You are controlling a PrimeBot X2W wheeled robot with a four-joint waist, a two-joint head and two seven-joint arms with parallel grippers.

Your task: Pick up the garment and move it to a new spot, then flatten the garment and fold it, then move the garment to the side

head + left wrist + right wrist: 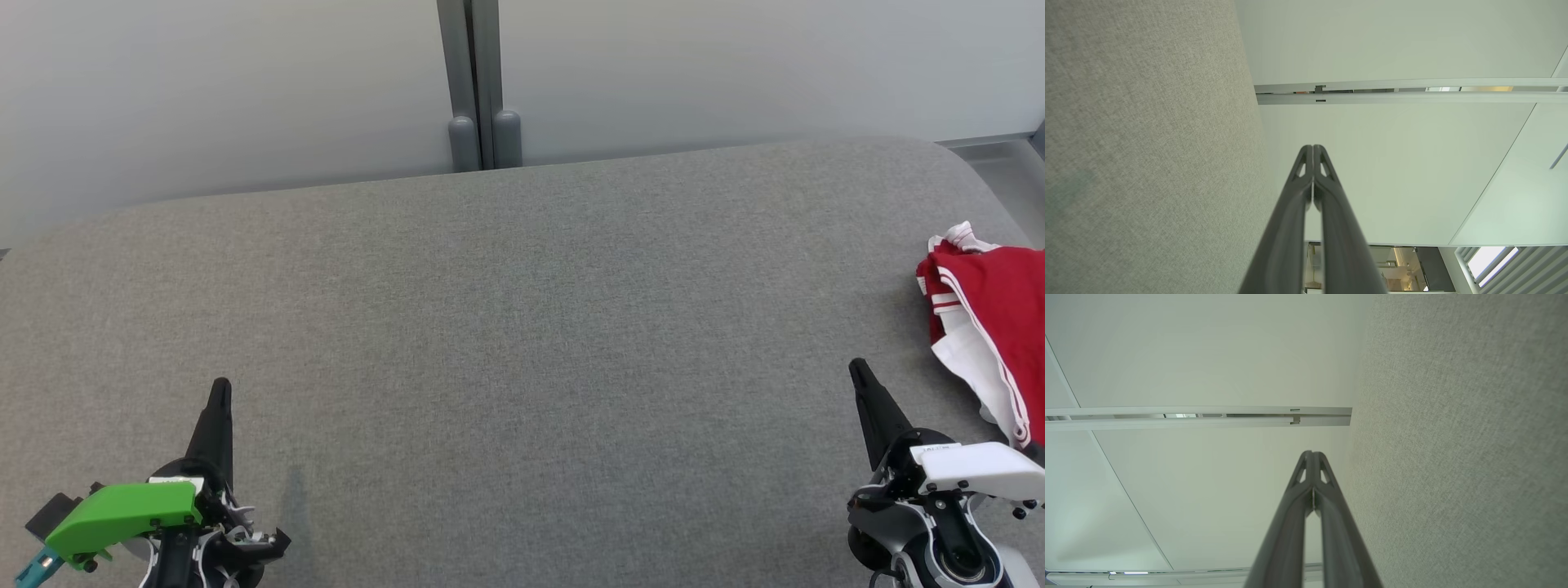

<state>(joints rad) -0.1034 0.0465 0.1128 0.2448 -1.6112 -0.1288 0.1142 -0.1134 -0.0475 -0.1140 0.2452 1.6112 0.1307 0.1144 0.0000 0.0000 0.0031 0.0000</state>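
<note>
The garment [992,314], red with white stripes and white lining, lies folded at the far right edge of the grey fabric surface [522,343] in the head view, partly cut off by the frame. My left gripper [220,388] sits at the lower left, shut and empty. At the lower right my right gripper [857,367] is also shut, a short way left of the garment and apart from it. Each wrist view shows its own fingers pressed together, the left gripper [1312,148] and the right gripper [1312,454], with nothing between them.
A pale wall with a grey vertical post [478,82] runs behind the surface's far edge. The grey surface rounds off at its back right corner [955,155]. Wrist views show pale wall panels and a horizontal rail [1412,92].
</note>
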